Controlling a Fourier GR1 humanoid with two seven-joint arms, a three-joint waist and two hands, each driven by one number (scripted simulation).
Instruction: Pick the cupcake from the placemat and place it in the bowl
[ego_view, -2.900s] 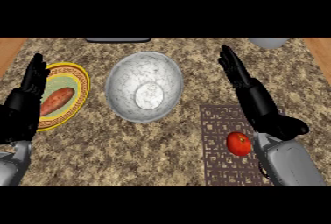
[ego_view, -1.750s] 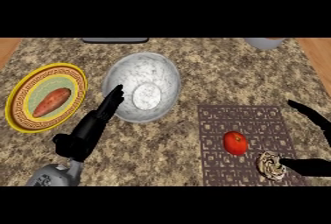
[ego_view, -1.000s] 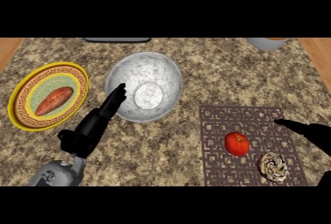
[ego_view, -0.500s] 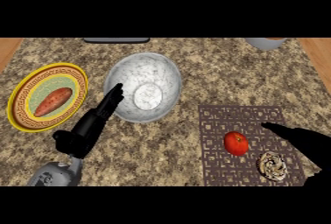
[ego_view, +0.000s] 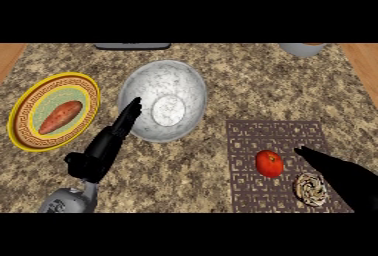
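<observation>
Right hand (ego_view: 341, 172) reaches over the placemat (ego_view: 273, 137) with fingers straight and spread from the thumb, just beside the cupcake (ego_view: 311, 189), which lies at the mat's near right next to a tomato (ego_view: 269, 163). Left hand (ego_view: 111, 142) points straight-fingered at the bowl's (ego_view: 140, 87) rim, near a plate (ego_view: 29, 107) holding a sweet potato (ego_view: 60, 116).

Right hand (ego_view: 347, 177) cut by right edge, overlapping placemat (ego_view: 273, 135) corner; grey cup (ego_view: 303, 48) cropped at top.

The right robot hand (ego_view: 341, 172) reaches over the placemat (ego_view: 251, 135) just beside the cupcake (ego_view: 311, 189) and tomato (ego_view: 269, 163).
</observation>
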